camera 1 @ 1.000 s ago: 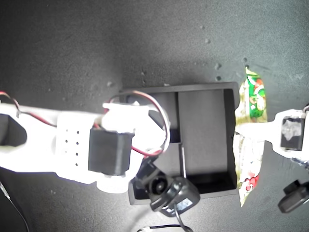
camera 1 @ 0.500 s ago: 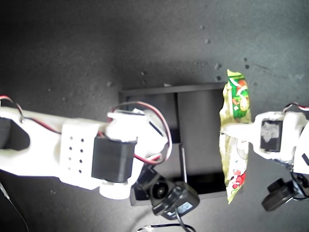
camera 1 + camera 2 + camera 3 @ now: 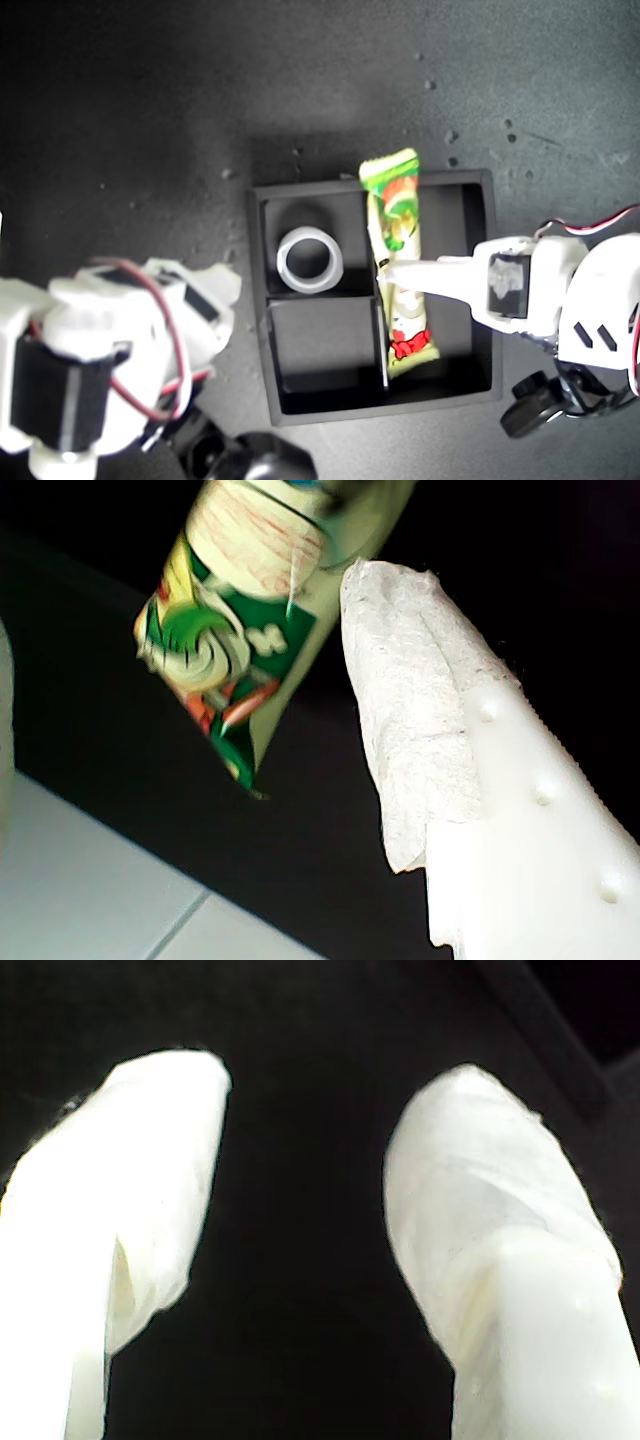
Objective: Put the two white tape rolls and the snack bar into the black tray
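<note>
white first end effector (image 3: 385, 270) apparently pinching snack bar (image 3: 400, 262) over black tray (image 3: 480, 290) | second spread

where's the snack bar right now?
In the exterior view the snack bar is in the black tray, lengthwise beside the centre divider, right of the white tape roll, top end over the far wall. My first end effector is on it.

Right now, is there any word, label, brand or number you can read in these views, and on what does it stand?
None can be read.
Snack bar, held by my first gripper over the black tray: cartoon print and white marks on green in the first wrist view, too blurred to read.
White tape roll: no print shows.
My second gripper: plain white fingers, no marking.
</note>
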